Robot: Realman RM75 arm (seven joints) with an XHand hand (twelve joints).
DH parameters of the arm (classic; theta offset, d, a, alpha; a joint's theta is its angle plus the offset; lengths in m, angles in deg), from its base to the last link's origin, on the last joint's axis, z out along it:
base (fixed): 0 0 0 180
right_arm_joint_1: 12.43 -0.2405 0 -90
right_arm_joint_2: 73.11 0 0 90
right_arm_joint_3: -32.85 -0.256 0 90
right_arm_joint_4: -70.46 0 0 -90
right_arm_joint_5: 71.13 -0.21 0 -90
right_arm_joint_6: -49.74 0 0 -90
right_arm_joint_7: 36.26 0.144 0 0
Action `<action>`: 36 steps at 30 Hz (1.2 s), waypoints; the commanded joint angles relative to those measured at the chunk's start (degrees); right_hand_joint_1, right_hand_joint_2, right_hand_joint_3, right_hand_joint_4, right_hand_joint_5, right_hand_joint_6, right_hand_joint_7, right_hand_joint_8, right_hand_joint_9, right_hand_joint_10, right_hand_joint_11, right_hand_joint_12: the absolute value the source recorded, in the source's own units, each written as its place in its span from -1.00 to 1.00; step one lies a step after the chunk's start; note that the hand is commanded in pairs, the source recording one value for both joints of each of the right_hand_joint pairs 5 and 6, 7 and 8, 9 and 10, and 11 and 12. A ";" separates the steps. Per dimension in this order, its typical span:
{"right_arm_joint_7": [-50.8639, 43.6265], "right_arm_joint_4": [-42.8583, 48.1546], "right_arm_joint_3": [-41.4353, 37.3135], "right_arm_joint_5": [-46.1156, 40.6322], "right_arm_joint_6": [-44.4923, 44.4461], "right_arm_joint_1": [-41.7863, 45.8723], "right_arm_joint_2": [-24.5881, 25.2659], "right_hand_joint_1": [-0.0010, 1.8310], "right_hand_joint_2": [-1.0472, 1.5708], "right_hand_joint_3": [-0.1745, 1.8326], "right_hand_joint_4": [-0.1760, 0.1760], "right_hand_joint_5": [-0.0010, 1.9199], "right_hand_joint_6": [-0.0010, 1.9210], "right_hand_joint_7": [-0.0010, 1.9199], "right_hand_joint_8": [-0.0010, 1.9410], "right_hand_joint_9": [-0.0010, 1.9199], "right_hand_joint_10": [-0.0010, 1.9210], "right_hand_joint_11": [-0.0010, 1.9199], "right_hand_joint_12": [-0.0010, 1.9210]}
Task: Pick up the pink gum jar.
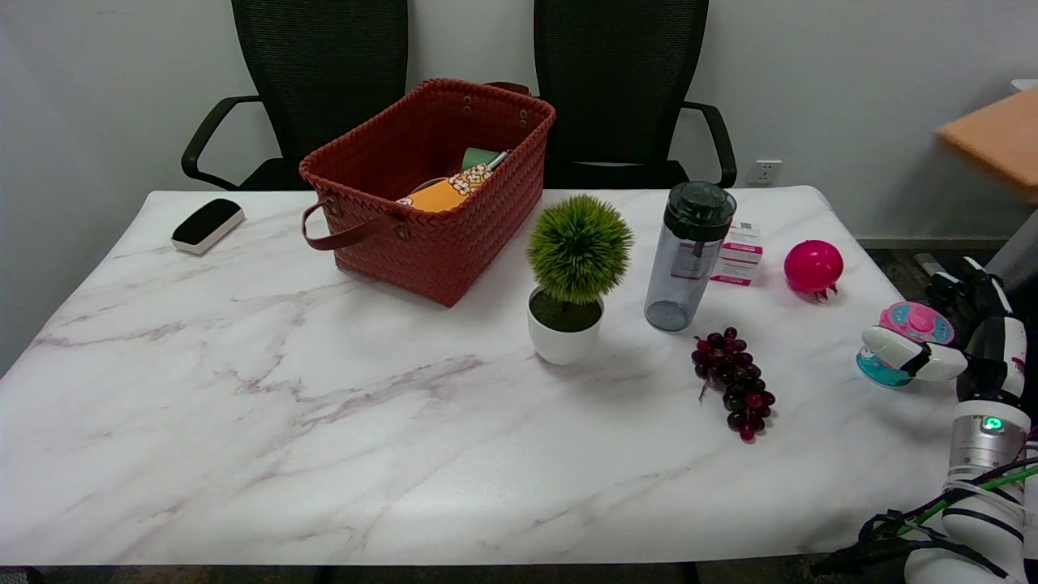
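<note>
The pink gum jar point(915, 323), with a pink lid and a teal body, stands on the marble table point(405, 422) close to its right edge. My right hand point(953, 341) reaches in from the lower right and is held open around the jar. Its white thumb point(900, 351) lies across the jar's near side, hiding much of the label. The dark fingers point(957, 294) stand open, off the jar's far right side. The jar's base still looks to be on the tabletop.
A bunch of dark grapes point(734, 381) lies left of the jar. Behind it are a pink ball point(813, 266), a small pink-and-white box point(738, 253) and a grey bottle point(688, 255). A potted plant point(574, 276) and a red basket point(430, 182) stand further left. An orange box point(993, 142) is held up at the far right.
</note>
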 commanded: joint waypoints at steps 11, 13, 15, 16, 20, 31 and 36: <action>2.67 -3.15 1.26 0.06 1.31 0.40 0.89 0.30 -0.34 -0.39 0.00 -0.62 -0.62 -0.51 -0.51 -0.51 -0.51 -0.59 -0.60; 2.73 -3.10 1.26 0.06 1.31 0.40 0.89 0.32 -0.33 -0.36 0.00 -0.61 -0.61 -0.51 -0.51 -0.51 -0.51 -0.60 -0.60; 2.75 -2.94 1.26 0.06 1.31 0.40 0.89 0.33 -0.33 -0.34 0.00 -0.60 -0.61 -0.51 -0.51 -0.51 -0.51 -0.60 -0.60; 2.75 -2.86 1.26 0.06 1.31 0.40 0.89 0.33 -0.32 -0.33 0.00 -0.60 -0.60 -0.51 -0.51 -0.51 -0.51 -0.60 -0.60; 2.75 -2.59 1.18 0.06 1.23 0.26 0.89 0.37 -0.26 -0.26 0.00 -0.57 -0.57 -0.50 -0.51 -0.51 -0.51 -0.60 -0.60; 2.75 -2.51 0.81 0.91 1.44 -0.16 0.81 0.44 -0.07 -0.12 0.00 -0.50 -0.50 -0.50 -0.50 -0.50 -0.50 -0.62 -0.62; 2.75 -2.43 0.78 1.24 1.47 -0.24 0.75 0.44 0.01 -0.11 0.00 -0.47 -0.47 -0.51 -0.51 -0.50 -0.50 -0.63 -0.63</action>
